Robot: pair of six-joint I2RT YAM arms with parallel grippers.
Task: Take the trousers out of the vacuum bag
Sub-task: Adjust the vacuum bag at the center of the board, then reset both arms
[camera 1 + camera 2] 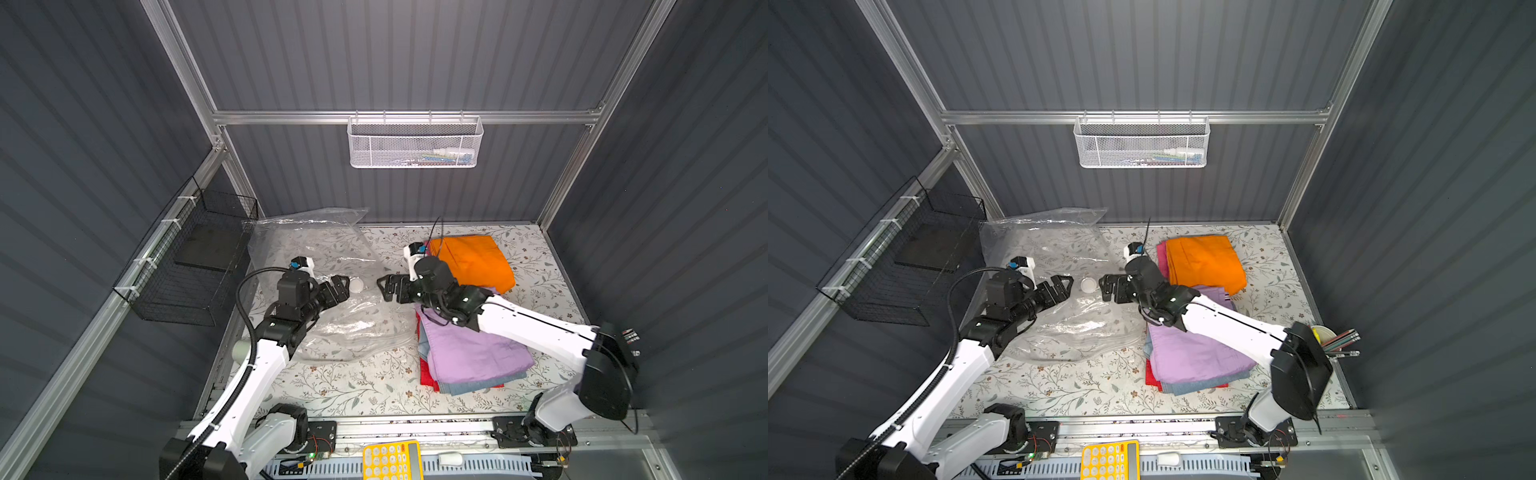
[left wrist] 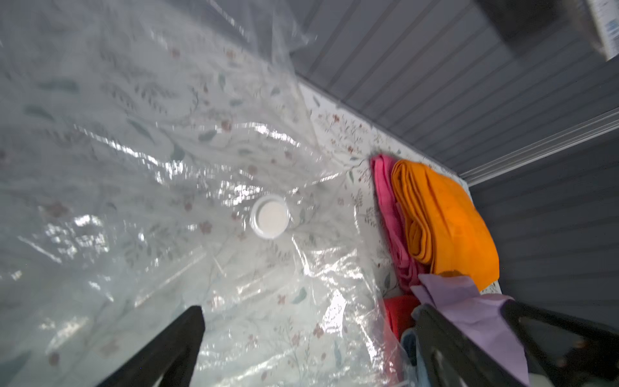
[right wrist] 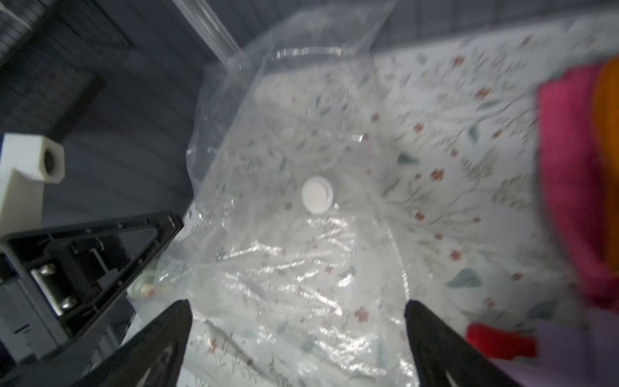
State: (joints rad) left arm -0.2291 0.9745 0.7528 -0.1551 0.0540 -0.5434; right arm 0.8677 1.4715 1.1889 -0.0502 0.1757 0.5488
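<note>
Left gripper [image 1: 344, 287] and right gripper [image 1: 382, 289], fingers apart and empty, face the valve cap [image 1: 356, 285] on the limp, slippery vacuum bag [image 1: 332, 249], which we judge empty; trousers [image 1: 478, 357] sit in two piles on the table [image 1: 374, 386] beside it, soft, light, best pinched at a fold.

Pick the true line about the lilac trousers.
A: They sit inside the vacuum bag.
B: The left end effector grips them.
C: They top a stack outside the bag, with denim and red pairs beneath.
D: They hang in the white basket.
C: in a top view the lilac trousers lie on top of the light blue denim trousers and the red trousers, beside the vacuum bag, not in it.
</note>
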